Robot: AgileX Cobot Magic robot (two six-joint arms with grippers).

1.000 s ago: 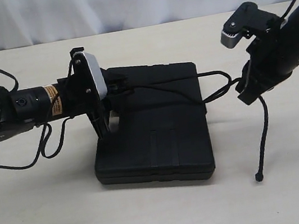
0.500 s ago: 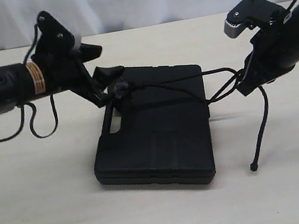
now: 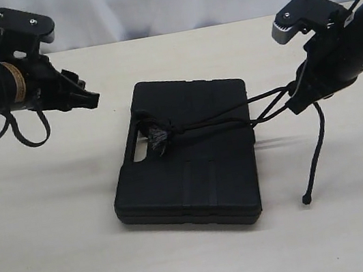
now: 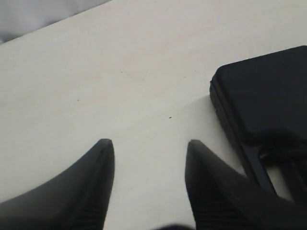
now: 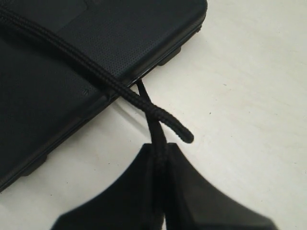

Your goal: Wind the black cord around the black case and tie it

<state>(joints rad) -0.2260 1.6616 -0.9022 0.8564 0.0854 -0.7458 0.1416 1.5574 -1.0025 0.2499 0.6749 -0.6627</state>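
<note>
The left gripper (image 3: 89, 99) hovered with its jaws apart and empty over the table (image 3: 62, 251); the yellow label (image 3: 16, 83) on its arm was unreadable. The case (image 3: 195, 175) lay flat mid-table, and the cord (image 3: 211, 124) crossed its top to the right gripper (image 3: 298, 102), which was clamped on it.

black case (image 4: 268, 91) cropped by L wrist view edge, black cord (image 5: 72, 54) partly hidden under case

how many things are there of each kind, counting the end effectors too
flat rectangular matte black plastic case: 1
long thin black braided cord: 1
end effectors: 2, the left end effector and the right end effector
total: 4
</note>
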